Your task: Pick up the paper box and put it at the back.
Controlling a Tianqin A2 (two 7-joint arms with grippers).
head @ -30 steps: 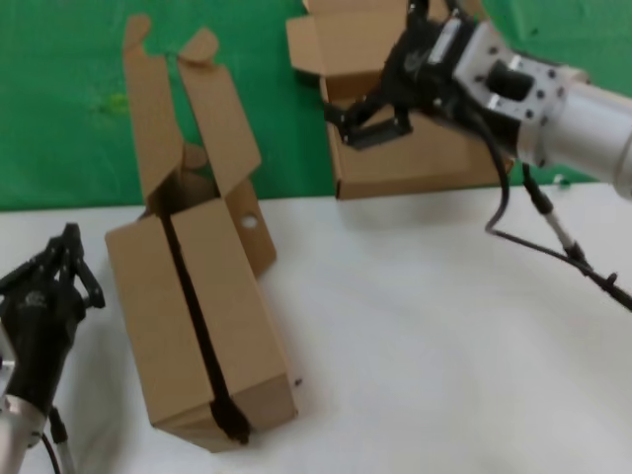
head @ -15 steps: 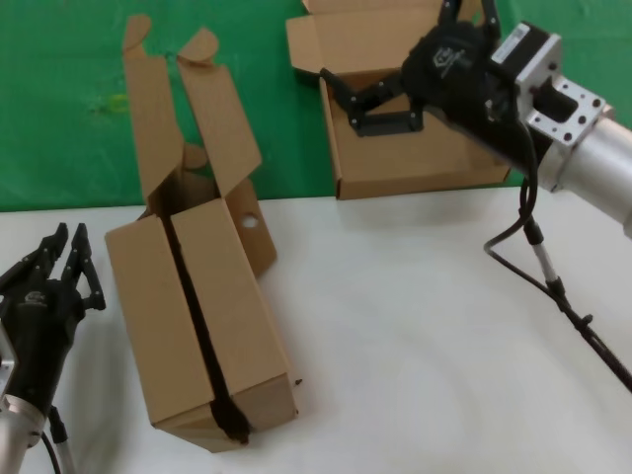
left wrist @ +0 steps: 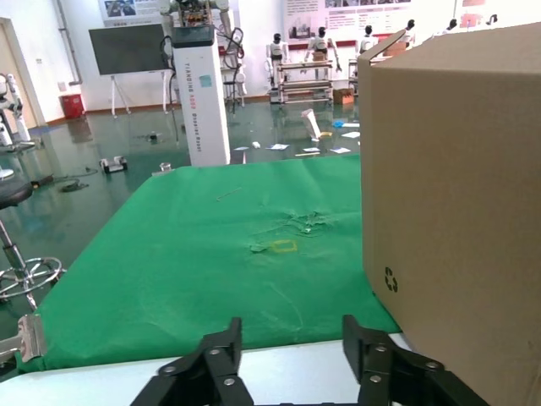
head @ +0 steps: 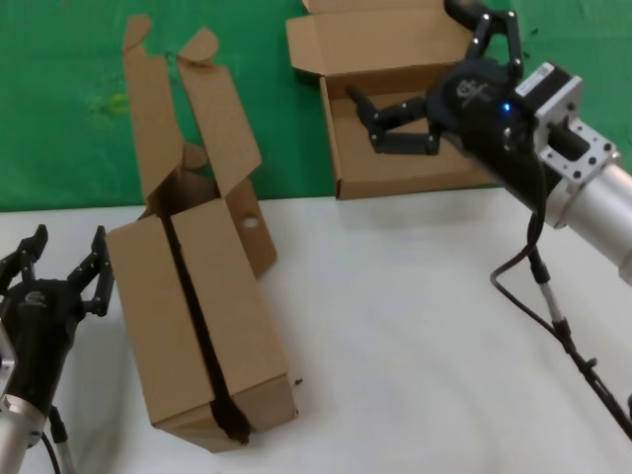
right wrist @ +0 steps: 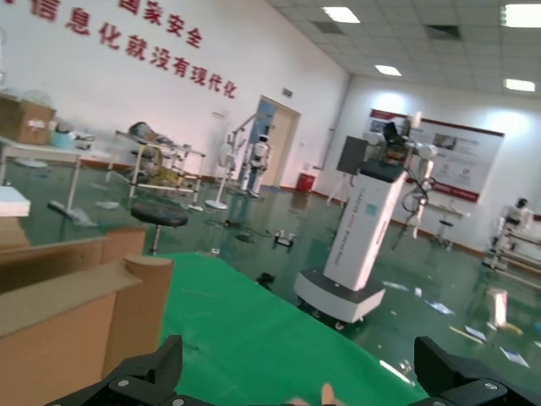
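Observation:
The paper box, a slim brown carton with its lid open, rests at the back, where the white tabletop meets the green cloth, and lies flat on the cloth. My right gripper hovers just in front of it, wide open and empty, one finger over the box's inside. In the right wrist view the gripper is spread wide, with brown cardboard beside one finger. My left gripper is open and empty at the front left. It also shows in the left wrist view.
One brown carton with raised flaps stands close beside my left gripper and shows in the left wrist view. The right arm's black cable hangs over the white table. The green cloth lies over the back of the table.
My right gripper has drawn back to the right. The box has stayed at the back. My left gripper has opened.

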